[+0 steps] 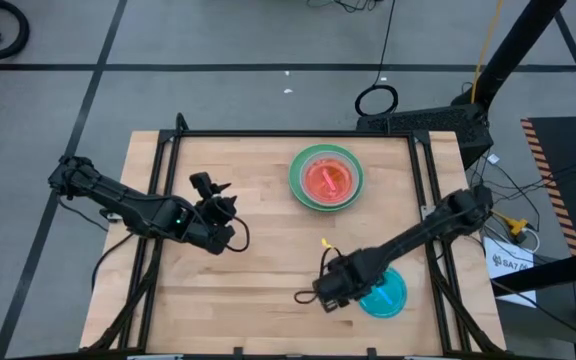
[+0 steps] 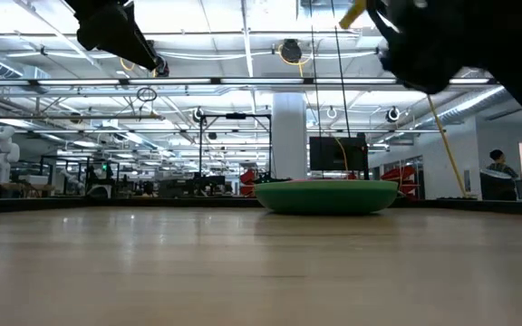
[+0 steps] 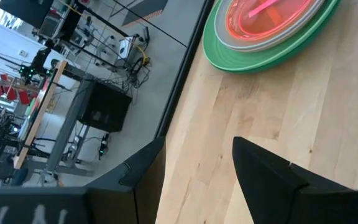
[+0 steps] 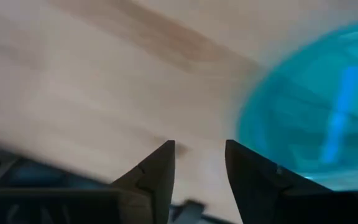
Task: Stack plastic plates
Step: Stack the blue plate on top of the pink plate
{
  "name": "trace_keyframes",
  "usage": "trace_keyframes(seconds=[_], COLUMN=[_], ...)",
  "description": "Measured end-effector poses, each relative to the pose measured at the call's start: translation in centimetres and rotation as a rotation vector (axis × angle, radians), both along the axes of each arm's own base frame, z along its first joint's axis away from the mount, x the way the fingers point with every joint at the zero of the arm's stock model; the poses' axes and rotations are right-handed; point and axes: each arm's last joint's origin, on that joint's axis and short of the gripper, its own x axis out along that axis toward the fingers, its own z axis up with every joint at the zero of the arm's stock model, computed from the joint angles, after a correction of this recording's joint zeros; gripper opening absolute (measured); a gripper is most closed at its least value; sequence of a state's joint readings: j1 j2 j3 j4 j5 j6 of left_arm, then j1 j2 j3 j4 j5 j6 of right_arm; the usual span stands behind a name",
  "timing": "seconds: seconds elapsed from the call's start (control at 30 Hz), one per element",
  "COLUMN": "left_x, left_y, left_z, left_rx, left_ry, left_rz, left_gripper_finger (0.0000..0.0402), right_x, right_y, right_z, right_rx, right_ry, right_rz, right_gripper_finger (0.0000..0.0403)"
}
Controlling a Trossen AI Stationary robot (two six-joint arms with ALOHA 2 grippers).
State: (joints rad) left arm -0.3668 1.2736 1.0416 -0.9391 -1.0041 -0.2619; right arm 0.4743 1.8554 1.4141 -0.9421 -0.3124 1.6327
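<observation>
A stack of plates (image 1: 325,178) sits on the far middle of the table: a green plate at the bottom, paler ones in it, and a translucent pink-orange one on top. The stack (image 3: 266,25) shows in the left wrist view and as a green rim (image 2: 326,196) in the low view. A translucent cyan plate (image 1: 386,294) lies flat near the right near corner. My right gripper (image 1: 328,298) (image 4: 199,165) hovers open just left of the cyan plate (image 4: 316,112). My left gripper (image 1: 216,193) (image 3: 197,162) is open above the table's left half, pointing at the stack.
Bare wood lies between the stack and the cyan plate. A black frame rail (image 1: 288,134) runs round the table top. Cables and a dark stand (image 1: 423,122) lie beyond the far edge. A person (image 2: 497,172) stands far back in the room.
</observation>
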Motion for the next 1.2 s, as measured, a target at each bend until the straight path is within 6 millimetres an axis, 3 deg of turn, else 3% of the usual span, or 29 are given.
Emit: trace_keyframes(seconds=[0.37, 0.87, 1.2], left_x=[0.0, 0.1, 0.1], left_y=[0.0, 0.0, 0.0], left_z=[0.0, 0.0, 0.0], left_rx=[0.029, 0.036, 0.036], left_ry=[0.042, 0.049, 0.049], left_rz=[-0.029, -0.037, -0.037], left_gripper_finger=[0.0193, 0.0193, 0.0193], right_x=[-0.3, -0.9, -0.8], right_y=[1.5, 1.1, 1.1], right_z=[-4.5, -4.6, -4.6], right_rx=[-0.062, -0.173, -0.184], right_ry=[0.178, 0.205, 0.175], right_rz=[0.035, 0.067, 0.099], right_gripper_finger=[0.0125, 0.0122, 0.002])
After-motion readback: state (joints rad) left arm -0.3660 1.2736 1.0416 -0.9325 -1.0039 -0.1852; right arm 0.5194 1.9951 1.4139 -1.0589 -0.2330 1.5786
